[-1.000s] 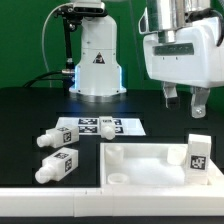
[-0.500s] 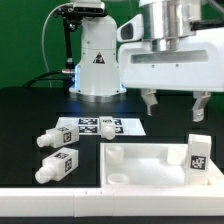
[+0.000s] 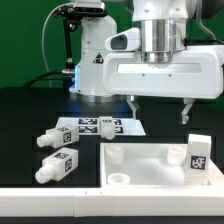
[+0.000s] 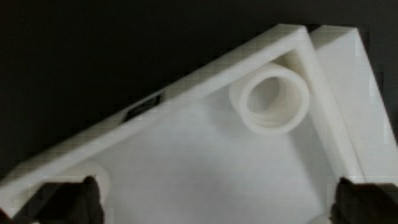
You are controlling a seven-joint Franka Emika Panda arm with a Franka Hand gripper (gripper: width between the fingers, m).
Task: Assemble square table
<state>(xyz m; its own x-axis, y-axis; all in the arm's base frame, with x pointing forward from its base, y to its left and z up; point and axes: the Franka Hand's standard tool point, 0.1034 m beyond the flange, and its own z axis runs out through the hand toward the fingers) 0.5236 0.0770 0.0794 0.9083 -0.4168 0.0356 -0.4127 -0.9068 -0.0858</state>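
As gripper (image 3: 160,108) shifts sideways, jaws wide apart, empty, tabletop (image 3: 150,167) now lies directly below, corner hole (image 4: 276,98) ahead; grasp of the upright leg on the marker board likely next.

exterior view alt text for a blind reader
An open gripper hangs above the white square table top, which has one leg upright at the exterior view's right. Two legs lie on the black table beside the marker board.

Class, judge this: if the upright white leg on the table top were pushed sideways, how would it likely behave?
The leg stands tall and narrow on the table top, so it may tip, unless seated in a hole; that is hidden. It looks like smooth hard plastic: probably stiff, light, perhaps slippery.
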